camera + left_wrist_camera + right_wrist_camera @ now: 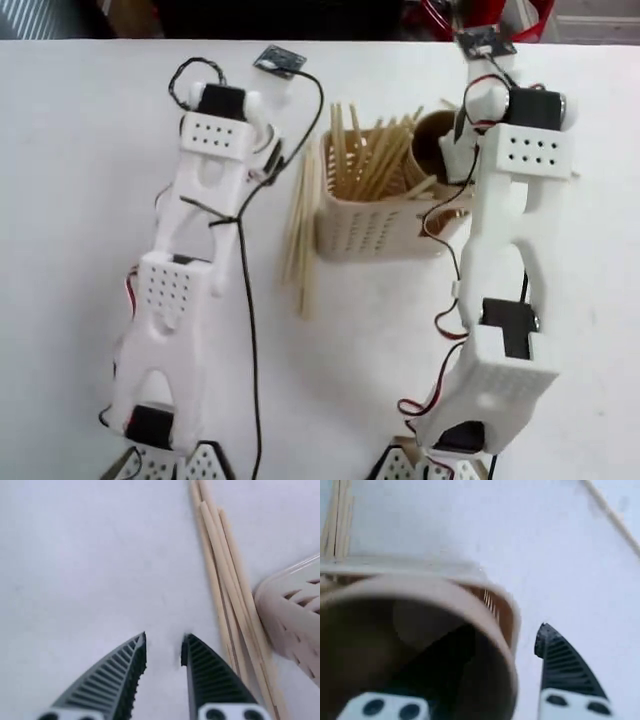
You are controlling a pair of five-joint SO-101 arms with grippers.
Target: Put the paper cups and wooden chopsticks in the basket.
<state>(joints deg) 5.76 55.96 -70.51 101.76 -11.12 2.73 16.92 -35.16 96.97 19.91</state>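
— Where is the paper cup [420, 595]?
— In the right end of the basket [375, 232], next to the wooden chopsticks [365, 160] that lean inside it.
— Is the right gripper [506, 632] holding it?
— Its jaws are spread across the cup's wall. One is inside, and the outer finger [562, 670] stands just clear of the rim.
— And the left gripper [163, 640]?
— It is parted a little with nothing between, low over the white table [90, 150]. The loose chopsticks [225, 570] lie just beside it, along the basket's left wall.
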